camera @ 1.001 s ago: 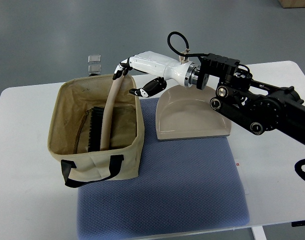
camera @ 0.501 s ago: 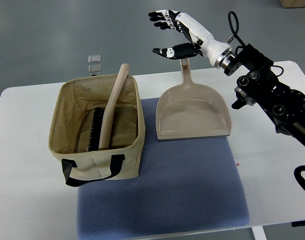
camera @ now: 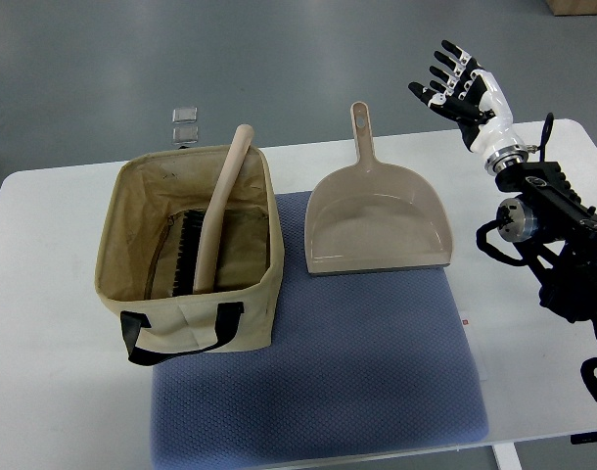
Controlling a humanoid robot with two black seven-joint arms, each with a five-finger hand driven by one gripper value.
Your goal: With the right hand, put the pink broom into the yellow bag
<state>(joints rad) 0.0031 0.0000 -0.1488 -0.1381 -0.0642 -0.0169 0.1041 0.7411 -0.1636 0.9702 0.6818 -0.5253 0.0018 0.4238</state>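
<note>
The pinkish-beige broom stands tilted inside the yellow fabric bag at the left of the table. Its dark bristles rest on the bag's floor and its handle tip leans over the bag's far rim. My right hand is raised far to the right, beyond the table's back edge, fingers spread and holding nothing. It is well away from the bag and the broom. The left arm does not show.
A beige dustpan lies on the blue mat, right of the bag, handle pointing away. Two small clear cubes sit on the floor behind the bag. The white table extends around the mat.
My right hand let go of the broom handle at the bag's rim, then swung up and to the right, away from the bag. The broom stays leaning in the bag.
</note>
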